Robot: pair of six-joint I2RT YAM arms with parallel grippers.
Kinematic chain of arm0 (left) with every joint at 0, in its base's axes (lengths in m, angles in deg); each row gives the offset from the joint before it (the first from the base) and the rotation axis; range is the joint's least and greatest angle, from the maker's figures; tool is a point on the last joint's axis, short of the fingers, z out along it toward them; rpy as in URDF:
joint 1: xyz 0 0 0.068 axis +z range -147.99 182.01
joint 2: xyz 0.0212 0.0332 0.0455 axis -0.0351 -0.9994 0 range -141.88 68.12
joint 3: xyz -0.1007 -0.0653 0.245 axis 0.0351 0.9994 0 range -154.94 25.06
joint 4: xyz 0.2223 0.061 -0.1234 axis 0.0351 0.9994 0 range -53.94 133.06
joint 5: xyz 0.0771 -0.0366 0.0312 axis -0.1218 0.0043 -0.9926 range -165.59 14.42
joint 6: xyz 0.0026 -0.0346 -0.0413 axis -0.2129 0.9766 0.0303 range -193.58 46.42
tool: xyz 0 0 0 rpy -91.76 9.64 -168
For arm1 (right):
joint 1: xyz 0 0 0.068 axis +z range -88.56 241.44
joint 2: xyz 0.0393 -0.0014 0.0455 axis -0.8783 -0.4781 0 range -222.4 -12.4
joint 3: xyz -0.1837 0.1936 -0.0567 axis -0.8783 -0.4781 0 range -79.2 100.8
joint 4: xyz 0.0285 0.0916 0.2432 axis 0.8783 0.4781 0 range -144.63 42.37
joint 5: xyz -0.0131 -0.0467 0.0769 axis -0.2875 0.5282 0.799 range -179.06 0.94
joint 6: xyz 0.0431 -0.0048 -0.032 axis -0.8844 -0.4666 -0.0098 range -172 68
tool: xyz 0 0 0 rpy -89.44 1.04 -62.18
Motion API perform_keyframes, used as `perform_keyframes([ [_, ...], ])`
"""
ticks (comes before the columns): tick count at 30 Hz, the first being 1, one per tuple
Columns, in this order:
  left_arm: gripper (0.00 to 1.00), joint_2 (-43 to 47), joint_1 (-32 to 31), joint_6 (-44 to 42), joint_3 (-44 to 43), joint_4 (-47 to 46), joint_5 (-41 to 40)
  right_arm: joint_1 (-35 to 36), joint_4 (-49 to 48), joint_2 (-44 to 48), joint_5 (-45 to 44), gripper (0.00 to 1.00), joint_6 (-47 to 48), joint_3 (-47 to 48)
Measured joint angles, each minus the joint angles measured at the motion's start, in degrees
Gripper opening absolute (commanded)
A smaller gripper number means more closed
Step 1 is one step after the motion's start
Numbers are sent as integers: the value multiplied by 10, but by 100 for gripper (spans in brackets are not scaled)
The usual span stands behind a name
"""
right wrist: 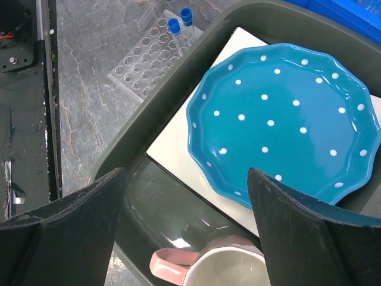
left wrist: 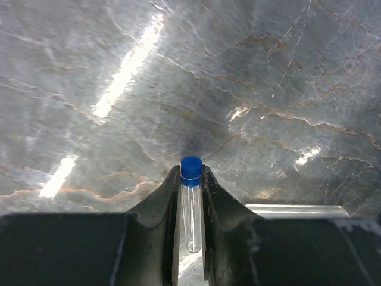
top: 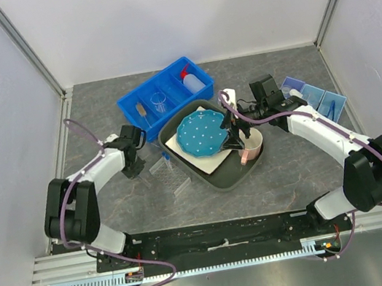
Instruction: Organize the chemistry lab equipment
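Observation:
My left gripper (top: 138,165) is shut on a clear blue-capped vial (left wrist: 190,179) and holds it over bare table, beside the clear rack (top: 170,172). The rack (right wrist: 143,65) holds two blue-capped vials (right wrist: 174,25). My right gripper (top: 239,138) is open and empty over the dark grey tray (top: 201,178), just above the pink mug (right wrist: 229,268) and next to the blue dotted plate (right wrist: 286,119). The blue bin (top: 132,103) at the back holds a small brush (top: 142,111), a clear beaker (top: 160,102) and the white squeeze bottle (top: 193,79) with a red nozzle.
The plate rests on a white square plate (right wrist: 172,149) inside the tray. A pale blue item (top: 314,97) lies at the right, behind my right arm. Grey walls and metal rails enclose the table on three sides.

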Motion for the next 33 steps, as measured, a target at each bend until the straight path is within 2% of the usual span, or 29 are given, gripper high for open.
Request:
perform_keyframes([
  [4, 6, 65, 0, -26, 12, 10, -28, -1, 0, 0, 7, 91, 1, 0],
  [8, 2, 166, 0, -72, 28, 10, -27, -1, 0, 0, 26, 92, -2, 0],
  [12, 2, 286, -4, -144, 59, -29, 61, -1, -6, 0, 66, 92, -27, -1],
  [14, 3, 346, -9, -168, 84, -61, 123, 0, -35, 0, 94, 92, -64, -8],
  [17, 3, 435, -22, -183, 124, -136, 234, 15, -178, 0, 138, 93, -218, -60],
  [19, 2, 464, -38, -182, 139, -194, 287, 38, -281, -4, 150, 93, -325, -95],
  [22, 2, 466, -83, -174, 144, -275, 319, 88, -376, -16, 150, 94, -435, -109],
  [26, 2, 425, -153, -165, 141, -357, 316, 137, -491, -35, 137, 92, -561, -116],
  [29, 2, 386, -197, -162, 131, -389, 296, 143, -555, -44, 116, 90, -633, -130],
  [33, 2, 342, -243, -162, 109, -427, 264, 143, -586, -54, 89, 83, -680, -141],
])
